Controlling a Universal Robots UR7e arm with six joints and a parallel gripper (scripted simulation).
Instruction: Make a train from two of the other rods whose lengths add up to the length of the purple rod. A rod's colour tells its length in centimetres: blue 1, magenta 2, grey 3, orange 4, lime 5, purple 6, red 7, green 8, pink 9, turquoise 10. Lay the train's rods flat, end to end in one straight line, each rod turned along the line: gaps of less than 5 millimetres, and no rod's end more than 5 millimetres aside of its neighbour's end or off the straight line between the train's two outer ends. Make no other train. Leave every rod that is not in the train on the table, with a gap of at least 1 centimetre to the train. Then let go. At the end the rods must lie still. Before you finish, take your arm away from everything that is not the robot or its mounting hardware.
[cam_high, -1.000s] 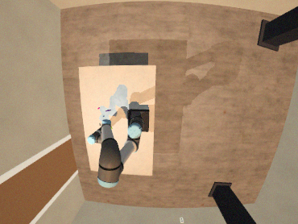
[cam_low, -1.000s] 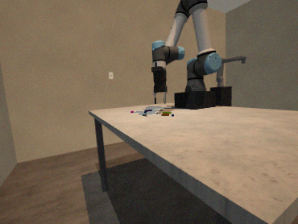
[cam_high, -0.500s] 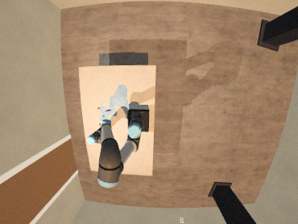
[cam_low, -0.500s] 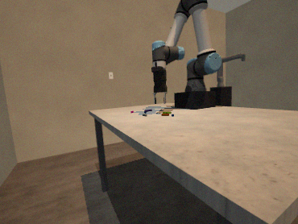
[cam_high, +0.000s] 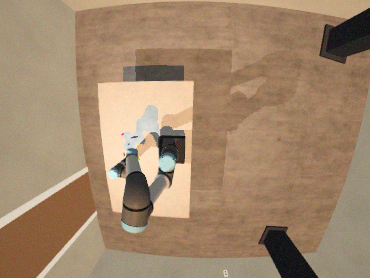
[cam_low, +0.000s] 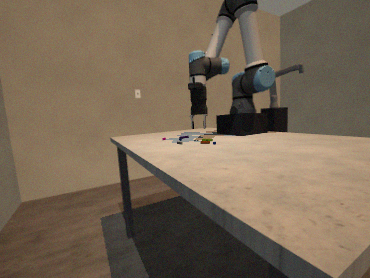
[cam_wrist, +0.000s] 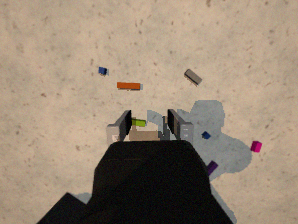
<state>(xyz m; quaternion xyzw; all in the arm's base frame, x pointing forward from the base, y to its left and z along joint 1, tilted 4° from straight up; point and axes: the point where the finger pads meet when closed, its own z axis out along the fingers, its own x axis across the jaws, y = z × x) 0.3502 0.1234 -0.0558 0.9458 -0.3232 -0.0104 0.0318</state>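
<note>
The jaws stand wide apart, holding nothing, above the lime rod (cam_wrist: 138, 122), framed between them, probably for a pick. The purple rod (cam_wrist: 212, 167) lies on the desk (cam_wrist: 60, 40) at lower right (half hidden), and a blue rod (cam_wrist: 103, 71) is well apart.

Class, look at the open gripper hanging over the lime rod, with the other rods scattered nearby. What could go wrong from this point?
1. The lime rod lies close to one finger of the open gripper, not centred; descending could nudge it instead of straddling it.
2. Lime needs a blue partner. One blue rod lies close beside the gripper and could get knocked.
3. The orange rod lies nearby; a train laid too close to it would break the spacing rule.
</note>
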